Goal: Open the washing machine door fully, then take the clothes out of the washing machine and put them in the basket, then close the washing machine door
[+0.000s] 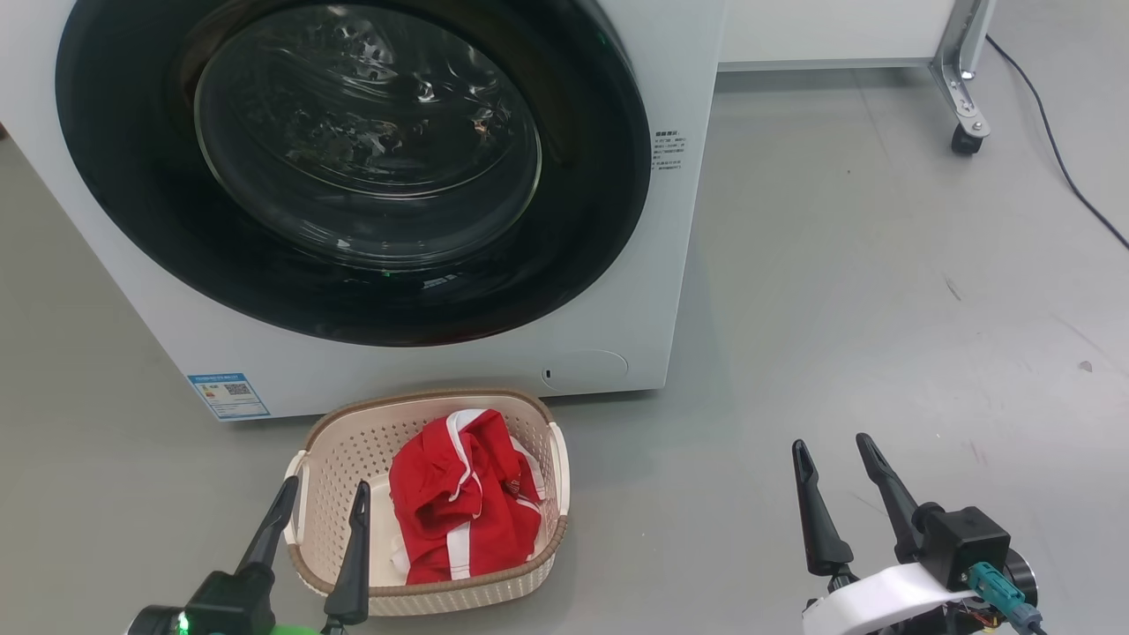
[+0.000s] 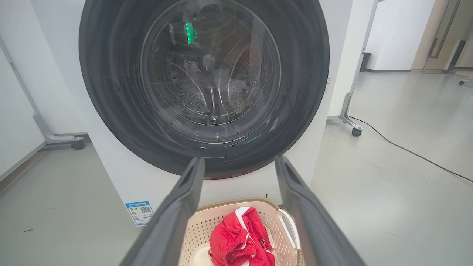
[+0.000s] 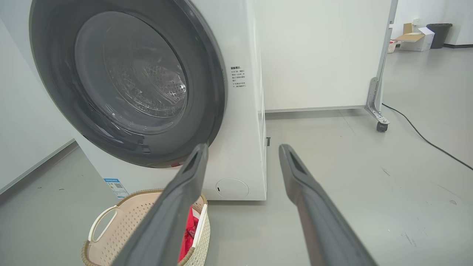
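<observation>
The white washing machine fills the upper left of the head view, and its round black door lies flat against the front, shut. Through the glass I see the steel drum. On the floor in front stands the cream basket, holding the red clothes with white stripes. My left gripper hangs open over the basket's near left corner, nothing between its fingers. Out on the bare floor to the right, my right gripper is open and empty too. The basket and the red clothes sit at the lower left in the right wrist view.
A white partition on a wheeled metal foot stands behind the machine at the right, and a black cable runs across the grey floor there. Another wheeled foot sits left of the machine. A cardboard box and a dark bin are far back.
</observation>
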You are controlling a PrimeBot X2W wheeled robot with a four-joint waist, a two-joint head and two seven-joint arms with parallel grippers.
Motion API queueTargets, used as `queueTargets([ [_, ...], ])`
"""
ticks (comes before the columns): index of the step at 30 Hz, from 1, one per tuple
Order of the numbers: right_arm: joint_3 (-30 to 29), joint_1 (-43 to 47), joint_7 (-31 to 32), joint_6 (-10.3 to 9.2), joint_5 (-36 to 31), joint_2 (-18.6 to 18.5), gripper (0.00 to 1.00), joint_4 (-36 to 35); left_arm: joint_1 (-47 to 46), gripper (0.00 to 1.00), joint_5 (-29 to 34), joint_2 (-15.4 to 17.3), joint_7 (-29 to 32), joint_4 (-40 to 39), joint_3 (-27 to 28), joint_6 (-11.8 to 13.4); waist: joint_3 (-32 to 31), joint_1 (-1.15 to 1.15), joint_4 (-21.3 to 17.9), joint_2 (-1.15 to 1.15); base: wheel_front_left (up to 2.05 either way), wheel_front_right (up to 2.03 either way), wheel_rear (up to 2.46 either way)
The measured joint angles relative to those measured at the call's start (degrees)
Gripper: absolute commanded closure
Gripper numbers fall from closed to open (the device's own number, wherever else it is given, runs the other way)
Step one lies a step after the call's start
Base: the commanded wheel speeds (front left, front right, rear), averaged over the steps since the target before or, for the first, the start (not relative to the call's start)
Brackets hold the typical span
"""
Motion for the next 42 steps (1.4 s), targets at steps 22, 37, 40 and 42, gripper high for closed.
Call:
queueTargets([
  [22,0.19,2.14,0.08,0.62,8.36,0.29,1.0,0.13,0.83,1.0,-7.32,-0.65,0.74,2.53,-0.26,-0.05,-0.15,0.0,0.04,0.0,0.0,0.0,0.0],
  [37,-2.99,1.93,3.09,0.69,21.35,-0.05,1.0,0.05,0.53,1.0,-20.45,-0.7,4.1,2.96,2.14,-1.02,-0.19,0.0,-0.01,0.0,0.0,0.0,0.0],
  [40,-3.52,1.71,3.48,0.74,23.64,-0.27,1.0,0.1,0.36,1.0,-22.95,-0.7,4.6,3.13,2.55,-1.23,-0.2,0.0,-0.03,0.0,0.0,0.0,0.0],
  [42,-3.8,1.44,3.97,0.76,25.4,-0.41,1.0,0.13,0.03,1.0,-24.5,-0.69,5.12,3.23,2.76,-1.34,-0.21,0.0,-0.04,0.0,0.0,0.0,0.0],
])
